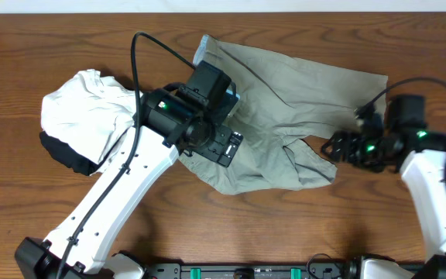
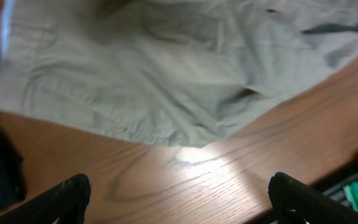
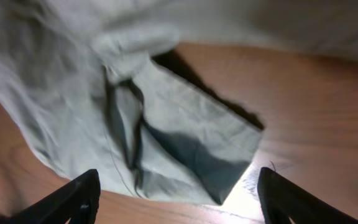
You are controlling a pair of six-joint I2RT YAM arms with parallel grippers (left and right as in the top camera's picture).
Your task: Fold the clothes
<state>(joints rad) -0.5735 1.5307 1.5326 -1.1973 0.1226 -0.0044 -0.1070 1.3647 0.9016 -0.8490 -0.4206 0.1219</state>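
Note:
The khaki trousers [image 1: 300,101] lie spread and wrinkled across the middle of the wooden table. My left gripper [image 1: 224,146] is open and empty, over the trousers' front left part; in the left wrist view [image 2: 179,202] bare wood lies between its fingers and the khaki cloth [image 2: 166,68] lies beyond. My right gripper [image 1: 337,147] is open and empty beside the trousers' right front corner; in the right wrist view [image 3: 179,196] a folded khaki flap [image 3: 185,143] lies just ahead of its fingers.
A white garment [image 1: 84,108] lies crumpled at the left, with a black garment [image 1: 64,155] partly under it. The table's front edge with a black rail [image 1: 246,271] runs along the bottom.

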